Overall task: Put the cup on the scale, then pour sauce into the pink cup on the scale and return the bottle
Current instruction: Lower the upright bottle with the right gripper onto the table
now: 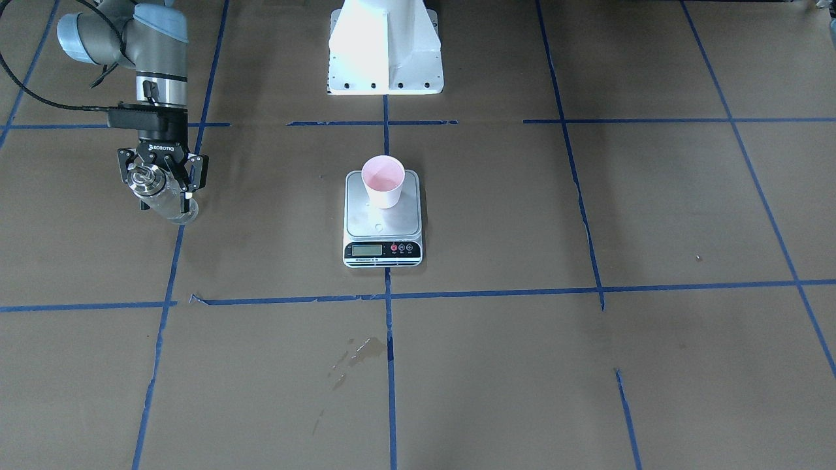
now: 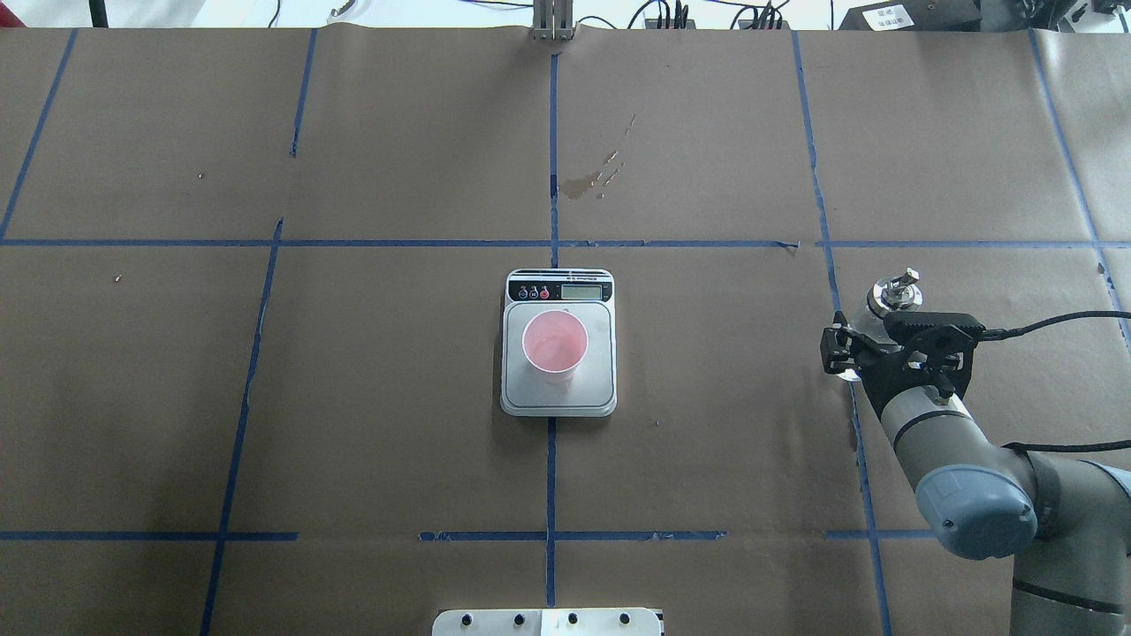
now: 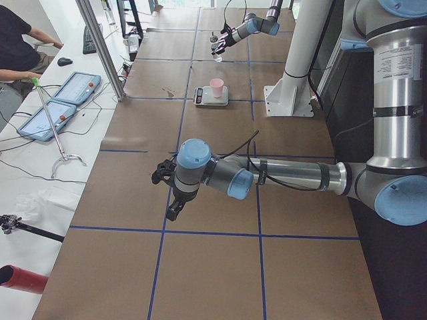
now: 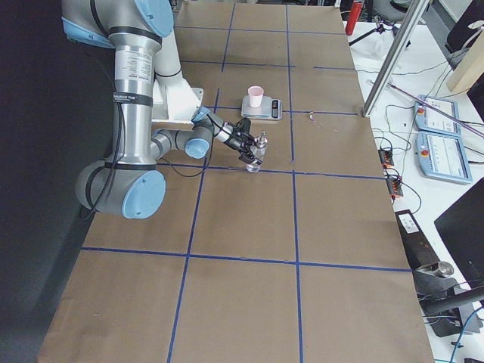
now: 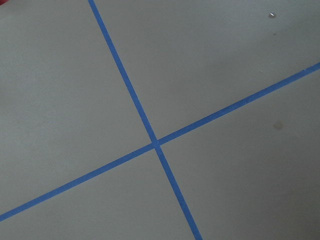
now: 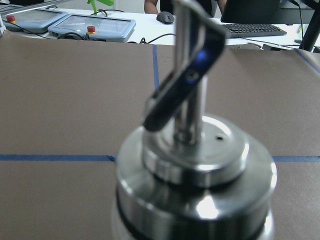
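While my right gripper (image 1: 164, 189) clamps the bottle (image 1: 145, 178), well right of the cup (image 1: 383, 181) on the scale (image 1: 382, 225), the left gripper is open and empty.

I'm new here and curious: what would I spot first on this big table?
The pink cup stands on the scale in the middle of the brown table. Off to the robot's right, the right gripper clasps the bottle with its shiny cap. A small wet-looking stain marks the paper beyond the scale's display side.

Pale pink cup (image 1: 383, 181); steel-grey, white-bodied scale (image 1: 366, 215) — clear, silver-capped bottle (image 1: 173, 207); brown table (image 1: 588, 365) gridded with blue tape (image 1: 390, 391).
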Controlling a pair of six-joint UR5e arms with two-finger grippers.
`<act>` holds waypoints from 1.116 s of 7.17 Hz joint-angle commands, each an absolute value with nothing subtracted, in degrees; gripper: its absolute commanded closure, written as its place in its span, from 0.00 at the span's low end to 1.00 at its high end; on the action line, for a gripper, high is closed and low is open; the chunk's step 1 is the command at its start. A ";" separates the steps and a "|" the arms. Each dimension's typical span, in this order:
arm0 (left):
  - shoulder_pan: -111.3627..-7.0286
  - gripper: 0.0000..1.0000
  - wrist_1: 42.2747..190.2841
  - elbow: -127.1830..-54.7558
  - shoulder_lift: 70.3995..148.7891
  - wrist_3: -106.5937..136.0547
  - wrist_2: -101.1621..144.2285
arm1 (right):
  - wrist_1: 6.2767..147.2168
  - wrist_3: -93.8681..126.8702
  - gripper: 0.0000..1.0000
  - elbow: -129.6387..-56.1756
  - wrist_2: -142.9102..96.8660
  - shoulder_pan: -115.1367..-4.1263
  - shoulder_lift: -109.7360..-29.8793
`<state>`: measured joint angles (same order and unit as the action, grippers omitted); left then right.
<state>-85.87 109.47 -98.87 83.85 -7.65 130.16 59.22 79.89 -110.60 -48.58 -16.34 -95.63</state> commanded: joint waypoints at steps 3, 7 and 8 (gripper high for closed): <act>-85.87 0.00 109.51 -98.88 83.76 -7.65 130.17 | 59.06 79.72 0.37 -110.39 -48.60 -16.35 -95.71; -85.87 0.00 109.42 -98.88 83.93 -7.56 130.17 | 59.15 79.89 0.14 -110.39 -48.60 -16.35 -95.80; -85.87 0.00 109.42 -99.05 83.94 -7.56 130.17 | 59.15 79.98 0.13 -110.30 -48.60 -16.35 -95.80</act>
<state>-85.87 109.42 -98.94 83.90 -7.57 130.17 59.15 79.88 -110.33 -48.60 -16.35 -95.80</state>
